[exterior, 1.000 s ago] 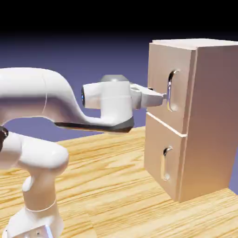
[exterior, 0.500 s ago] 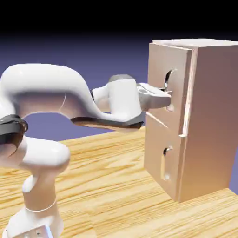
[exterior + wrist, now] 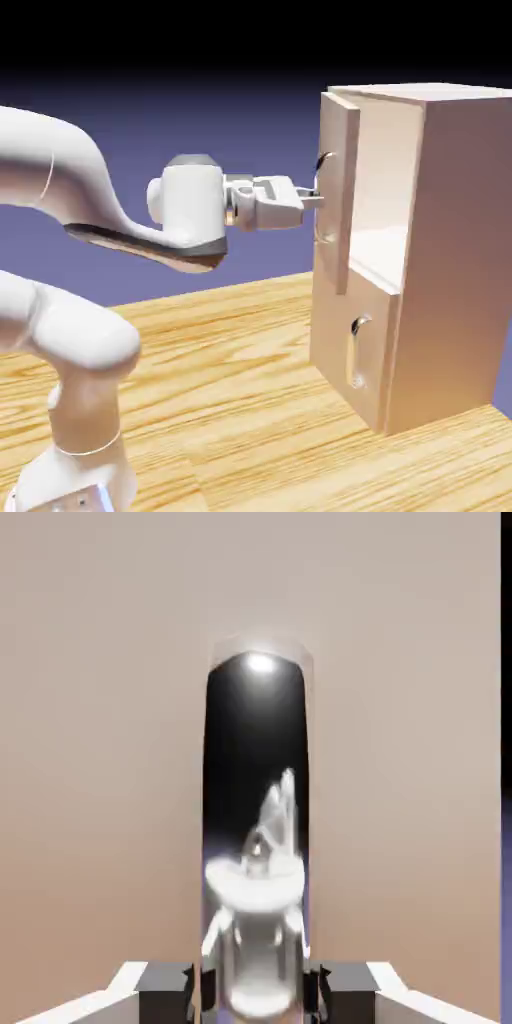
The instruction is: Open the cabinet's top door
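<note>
I see my pincer (image 3: 312, 200) clamped on the handle (image 3: 256, 842) of the top door (image 3: 338, 190), which stands swung well out from the cabinet (image 3: 450, 250).

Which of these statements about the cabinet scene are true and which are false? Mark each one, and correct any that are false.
1. The top door is swung partly open. True.
2. The gripper is at the lower door's handle. False: it is at the top door's handle, which fills the space between the fingertips in the hand view.
3. The lower door is shut. True.
4. The cabinet lies on its side on the table. False: it stands upright.
5. The arm reaches the cabinet from the exterior view's right. False: it comes from the left.
</note>
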You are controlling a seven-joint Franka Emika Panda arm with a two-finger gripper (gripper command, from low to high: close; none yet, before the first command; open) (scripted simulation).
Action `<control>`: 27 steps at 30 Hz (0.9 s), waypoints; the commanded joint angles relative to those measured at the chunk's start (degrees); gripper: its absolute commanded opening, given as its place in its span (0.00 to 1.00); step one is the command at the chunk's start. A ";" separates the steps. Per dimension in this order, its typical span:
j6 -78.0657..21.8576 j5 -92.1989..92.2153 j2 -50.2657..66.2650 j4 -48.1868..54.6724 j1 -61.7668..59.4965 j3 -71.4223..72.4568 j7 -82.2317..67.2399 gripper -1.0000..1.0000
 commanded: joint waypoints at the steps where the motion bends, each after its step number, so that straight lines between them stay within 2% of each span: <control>1: -2.10 2.59 -0.17 -0.44 0.15 1.77 -0.57 0.00; 4: -4.80 8.37 0.04 -1.05 -2.35 7.85 -0.50 0.00; 18: 14.54 15.69 -0.99 0.52 -30.92 29.04 5.33 0.00; 27: -0.60 38.11 -2.74 0.74 -28.85 41.99 -3.17 0.00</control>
